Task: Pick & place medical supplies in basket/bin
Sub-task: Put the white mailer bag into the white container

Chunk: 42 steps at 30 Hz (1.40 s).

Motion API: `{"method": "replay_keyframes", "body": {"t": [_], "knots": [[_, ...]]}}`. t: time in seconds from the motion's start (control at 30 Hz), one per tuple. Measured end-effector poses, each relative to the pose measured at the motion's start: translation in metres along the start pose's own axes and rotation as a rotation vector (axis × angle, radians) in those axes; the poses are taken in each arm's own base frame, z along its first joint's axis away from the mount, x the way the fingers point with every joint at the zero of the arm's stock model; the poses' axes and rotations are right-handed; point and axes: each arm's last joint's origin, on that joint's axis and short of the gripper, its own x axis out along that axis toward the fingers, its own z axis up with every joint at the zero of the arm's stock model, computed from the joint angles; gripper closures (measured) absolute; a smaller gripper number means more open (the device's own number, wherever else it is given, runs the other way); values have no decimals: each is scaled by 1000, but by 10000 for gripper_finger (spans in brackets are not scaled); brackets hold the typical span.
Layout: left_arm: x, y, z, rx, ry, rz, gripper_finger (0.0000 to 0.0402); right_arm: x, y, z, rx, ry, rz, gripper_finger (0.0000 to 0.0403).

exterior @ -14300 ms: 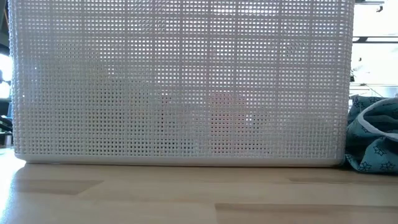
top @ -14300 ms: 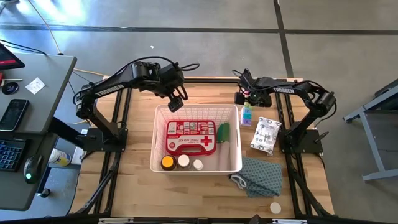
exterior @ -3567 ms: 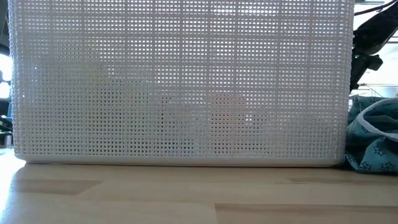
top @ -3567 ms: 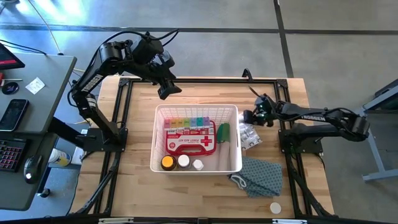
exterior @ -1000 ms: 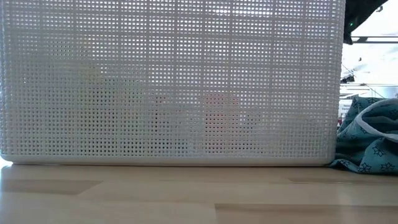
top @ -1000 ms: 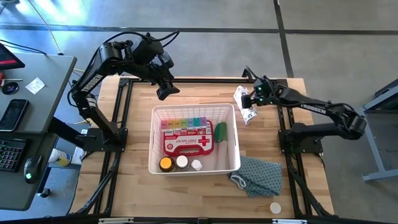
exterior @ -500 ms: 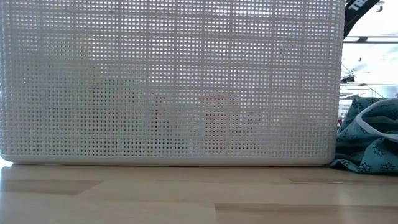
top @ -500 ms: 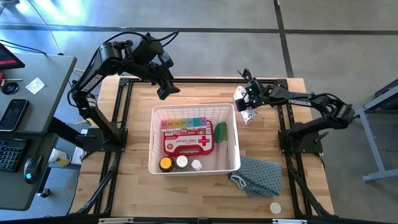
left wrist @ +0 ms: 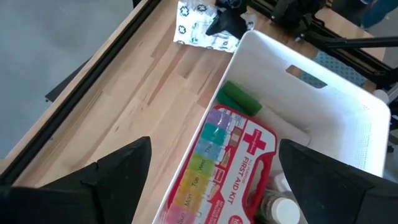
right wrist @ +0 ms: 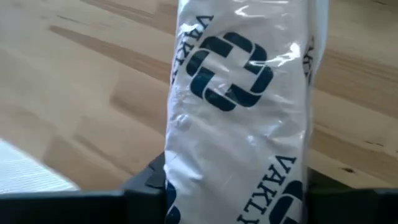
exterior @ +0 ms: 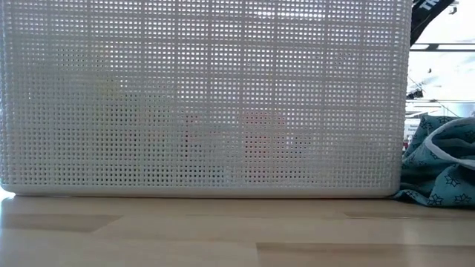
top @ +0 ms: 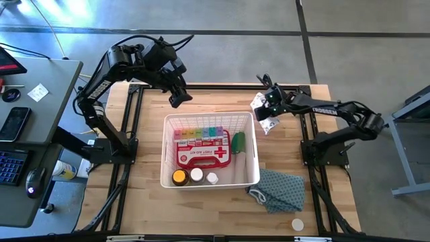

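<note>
The white lattice basket (top: 209, 118) stands mid-table. Inside lie the red first-aid case (top: 203, 155), the rainbow pill organiser (top: 201, 132), a green roll (top: 238, 142) and three small bottles (top: 195, 176). A white plastic packet printed with dark blue crosses (top: 268, 121) lies on the wood just right of the basket's far right corner. My right gripper (top: 266, 106) is shut on that packet, reaching in from the right. My left gripper (top: 176, 95) hangs open above the table beyond the basket's far left corner, with nothing between its fingers (left wrist: 124, 168). My right gripper pinches the white packet between its two fingers, which press on its two long edges (right wrist: 177, 158), the fingers (right wrist: 146, 182) coming slanting down from the table's right side. The plastic looks crumpled and narrowed between them. Whether the packet is clear of the table cannot be told.
A teal star-print cloth (top: 279, 191) lies near the basket's near right corner, with a small white cap (top: 296, 224) beyond it at the table's near edge. A desk with a keyboard and phone (top: 17, 124) stands off the table's left. Bare wood shows left of the basket.
My right gripper has closed on the white packet, and the arm behind it has straightened out along the far edge. The packet has moved left and toward the table's far side.
</note>
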Motion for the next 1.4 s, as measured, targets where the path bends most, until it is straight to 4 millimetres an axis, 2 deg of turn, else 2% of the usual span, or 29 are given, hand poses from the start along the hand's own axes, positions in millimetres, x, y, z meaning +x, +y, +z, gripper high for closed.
{"method": "replay_keyframes", "body": {"t": [0.13, 0.23, 0.4, 0.6, 0.67, 0.77, 0.93, 1.1, 1.2, 1.4], "knots": [[0, 0, 0, 52, -1, 2, 16, -17, 4, 1, -3, -8, 106, 255], [0, 0, 0, 99, -1, 2, 16, -41, 6, 3, -6, -2, 124, 255], [0, 0, 0, 131, -1, 2, 16, -104, 16, 17, -64, -151, 160, 255], [0, 1, 0, 146, -7, 30, 16, -193, 49, 41, -226, -457, 289, 255], [0, 1, 1, 161, -10, 51, 16, -215, 63, 50, -256, -519, 338, 254], [0, 2, 1, 180, -13, 79, 16, -237, 90, 66, -308, -565, 413, 254], [-1, 7, 2, 198, -24, 162, 16, -245, 149, 86, -427, -536, 554, 254], [-3, 13, 2, 174, -28, 165, 16, -239, 198, 90, -542, -444, 679, 252], [-3, 11, 2, 180, -26, 152, 16, -225, 214, 87, -598, -332, 712, 253], [-3, 13, 0, 222, 3, 170, 16, -182, 239, 72, -607, -76, 788, 252]]}}
